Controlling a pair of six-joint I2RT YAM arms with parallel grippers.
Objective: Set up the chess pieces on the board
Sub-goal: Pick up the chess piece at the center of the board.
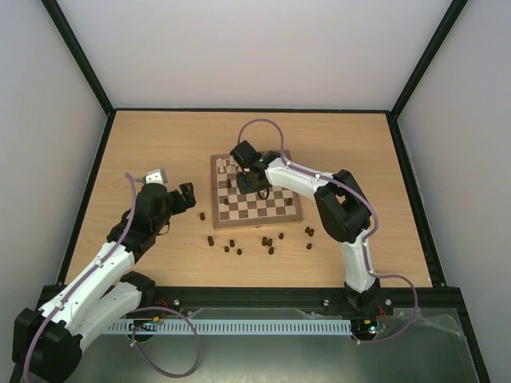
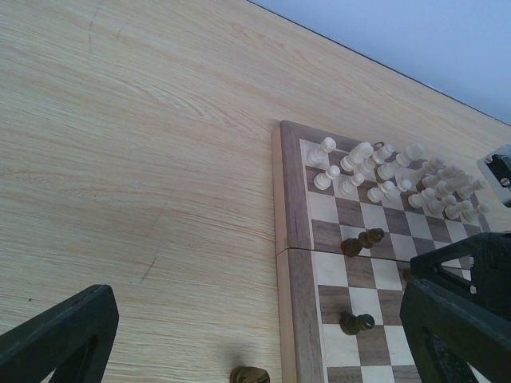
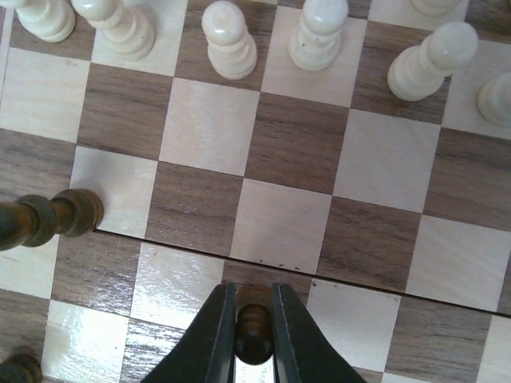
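I am clamping my right claw (image 3: 254, 294) on one of the chess pieces (image 3: 254, 335), over the middle seam of the board (image 3: 287, 136). I am judging it light, stiff and slick, best pinched at its narrow neck. Its long axis is running along my fingers, rounded head seemingly toward my wrist.

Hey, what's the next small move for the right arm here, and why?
Probably a short straight lift. The right gripper is shut on a dark piece by the board's centre seam, while the cream pieces fill the far rows, so this one likely belongs on the near rows. Rising first should keep it clear of the standing dark piece nearby.
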